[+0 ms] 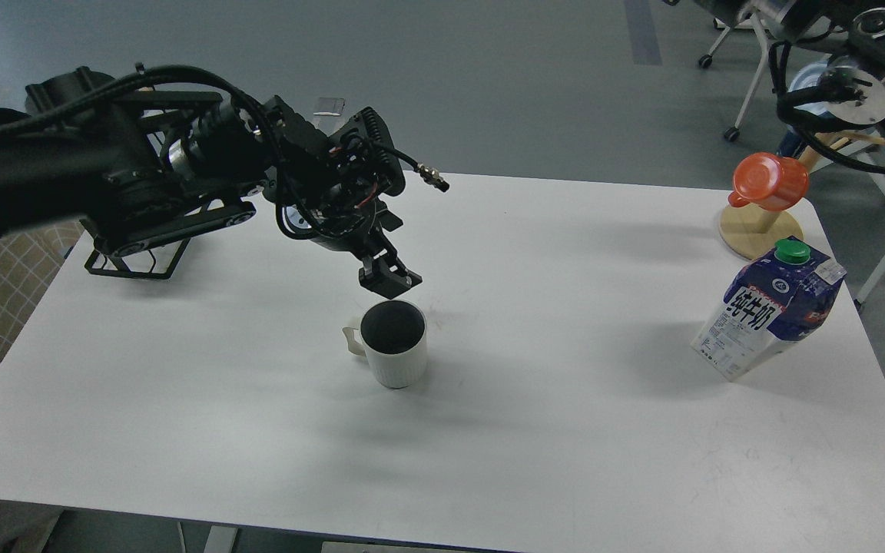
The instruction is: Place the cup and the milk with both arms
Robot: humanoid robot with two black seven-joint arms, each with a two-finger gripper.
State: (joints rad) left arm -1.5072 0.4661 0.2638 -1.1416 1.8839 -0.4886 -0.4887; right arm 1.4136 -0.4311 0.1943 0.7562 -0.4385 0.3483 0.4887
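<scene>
The cup (pixel 395 347), a cream-white ribbed mug with a dark inside, stands upright near the middle of the white table (pixel 535 430), with its handle to the left. My left gripper (pixel 389 279) hangs just above the cup's far rim, clear of it, open and empty. The milk (pixel 769 311), a blue and white carton with a green cap, stands leaning at the table's right edge. Parts of my right arm (pixel 846 84) show at the top right, far from the milk; its gripper is out of view.
An orange cup (pixel 770 181) hangs on a wooden stand (pixel 750 230) at the back right corner, just behind the milk. A black wire rack (pixel 135 261) sits at the table's back left under my left arm. Wheeled frame legs (pixel 742 100) stand beyond the table.
</scene>
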